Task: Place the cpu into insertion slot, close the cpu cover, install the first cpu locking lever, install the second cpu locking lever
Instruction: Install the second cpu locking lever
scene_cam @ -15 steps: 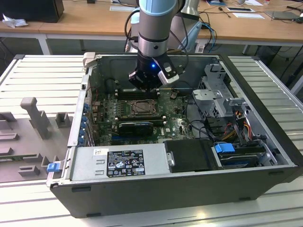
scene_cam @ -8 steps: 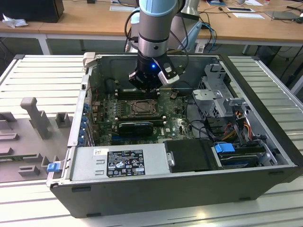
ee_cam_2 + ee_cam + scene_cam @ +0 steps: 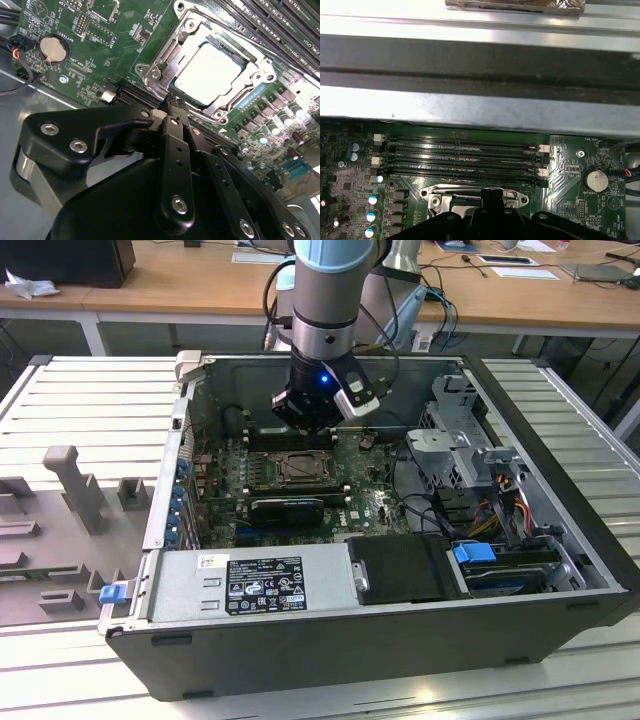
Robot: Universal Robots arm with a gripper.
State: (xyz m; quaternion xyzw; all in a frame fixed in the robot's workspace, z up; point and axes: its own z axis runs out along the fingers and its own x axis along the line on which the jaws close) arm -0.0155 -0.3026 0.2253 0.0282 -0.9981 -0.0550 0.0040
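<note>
The cpu lies flat in the insertion slot on the green motherboard, its pale face showing through a square window. The grey cpu cover is down over it, framing the chip. In the exterior view my gripper hangs just above the far edge of the socket, inside the open computer case. In the second wrist view my gripper is shut with nothing between its black fingers, its tips right beside the cover's edge. The first wrist view has the cover's rim next to my fingertips.
Long black memory slots run beside the socket, below the case's metal wall. A coin battery sits on the board. A black card, the power supply and a drive cage with cables crowd the case.
</note>
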